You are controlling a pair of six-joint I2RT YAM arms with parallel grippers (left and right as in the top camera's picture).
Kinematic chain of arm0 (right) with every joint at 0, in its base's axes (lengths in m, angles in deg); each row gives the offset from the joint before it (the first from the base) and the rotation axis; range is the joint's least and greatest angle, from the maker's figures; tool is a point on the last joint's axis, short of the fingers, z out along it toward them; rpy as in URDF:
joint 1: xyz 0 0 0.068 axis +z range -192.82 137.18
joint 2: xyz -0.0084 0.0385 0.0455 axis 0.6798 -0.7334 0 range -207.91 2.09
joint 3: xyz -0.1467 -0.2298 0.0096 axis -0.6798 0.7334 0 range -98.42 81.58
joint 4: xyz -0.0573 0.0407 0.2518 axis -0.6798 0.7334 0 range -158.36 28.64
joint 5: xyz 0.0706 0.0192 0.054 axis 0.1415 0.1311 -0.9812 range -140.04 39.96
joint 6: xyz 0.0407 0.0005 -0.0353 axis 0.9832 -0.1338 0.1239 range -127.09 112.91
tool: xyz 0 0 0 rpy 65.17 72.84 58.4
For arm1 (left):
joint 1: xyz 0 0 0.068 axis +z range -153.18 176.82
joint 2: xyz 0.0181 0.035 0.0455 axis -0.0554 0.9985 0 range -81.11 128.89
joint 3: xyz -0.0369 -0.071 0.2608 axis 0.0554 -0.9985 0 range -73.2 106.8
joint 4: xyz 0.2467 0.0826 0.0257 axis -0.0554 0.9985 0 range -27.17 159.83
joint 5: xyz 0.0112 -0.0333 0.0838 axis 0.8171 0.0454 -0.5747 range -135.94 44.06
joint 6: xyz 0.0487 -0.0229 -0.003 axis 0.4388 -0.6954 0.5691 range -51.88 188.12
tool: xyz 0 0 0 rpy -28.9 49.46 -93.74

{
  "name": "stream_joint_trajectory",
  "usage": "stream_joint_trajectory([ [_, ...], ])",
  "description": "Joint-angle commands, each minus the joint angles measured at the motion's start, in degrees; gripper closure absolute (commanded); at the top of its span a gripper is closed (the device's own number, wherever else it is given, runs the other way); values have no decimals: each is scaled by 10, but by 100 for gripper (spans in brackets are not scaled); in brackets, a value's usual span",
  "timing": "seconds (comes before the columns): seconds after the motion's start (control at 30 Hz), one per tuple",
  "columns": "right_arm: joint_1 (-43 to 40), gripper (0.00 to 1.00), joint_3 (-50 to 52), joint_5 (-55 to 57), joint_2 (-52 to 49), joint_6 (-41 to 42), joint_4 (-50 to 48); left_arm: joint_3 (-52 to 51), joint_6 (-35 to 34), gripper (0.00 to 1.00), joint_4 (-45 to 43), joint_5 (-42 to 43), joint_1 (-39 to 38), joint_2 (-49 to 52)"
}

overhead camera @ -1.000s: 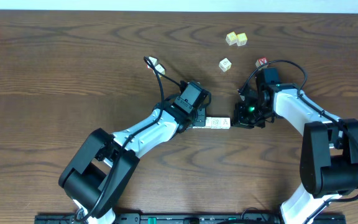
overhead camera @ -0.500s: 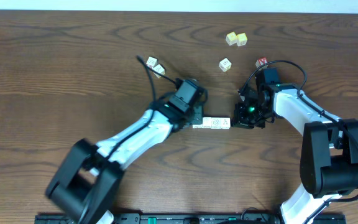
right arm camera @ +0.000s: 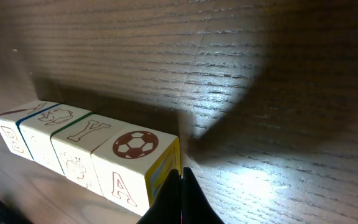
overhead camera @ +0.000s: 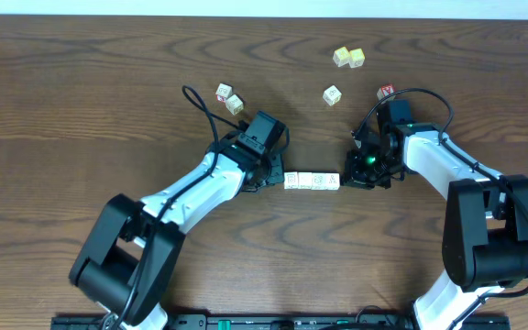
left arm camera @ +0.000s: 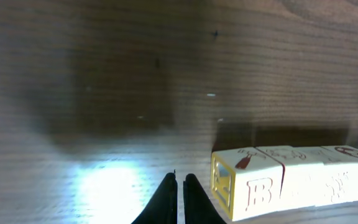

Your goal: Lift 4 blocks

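A straight row of several whitish blocks [overhead camera: 312, 181] lies flat on the table between my two grippers. In the left wrist view the row [left arm camera: 294, 180] sits at the lower right, its end face framed in yellow. My left gripper [left arm camera: 180, 180] is shut and empty, just left of that end, with a small gap to it. My left gripper [overhead camera: 277, 180] sits at the row's left end in the overhead view. The right wrist view shows the blocks [right arm camera: 79, 146] side by side, the nearest with a football and a letter A. My right gripper [right arm camera: 181, 172] is shut with its tips against that block's end face. Seen from overhead, my right gripper [overhead camera: 344, 180] is at the row's right end.
Two loose cubes [overhead camera: 229, 97] lie at the back left of the left arm. Two yellow-tinted cubes [overhead camera: 348, 58] lie at the far back. A single pale cube [overhead camera: 333, 94] and a red-letter cube [overhead camera: 386, 92] rest beside the right arm's cable.
My left arm has swung left and its gripper has drawn back off the row's left end, uncovering more blocks. The right arm and the row have stayed put.
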Motion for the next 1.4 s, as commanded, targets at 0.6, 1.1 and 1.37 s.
stream_joint_trajectory([
  [0.6,3,99,3,-1,-6,17,-11,1,-6,93,-26,38,0,36],
  [1.1,3,99,3,-5,-6,17,-9,1,-2,93,-40,76,0,43],
  [1.37,3,99,3,-16,-6,17,-9,1,18,93,-39,94,0,43],
])
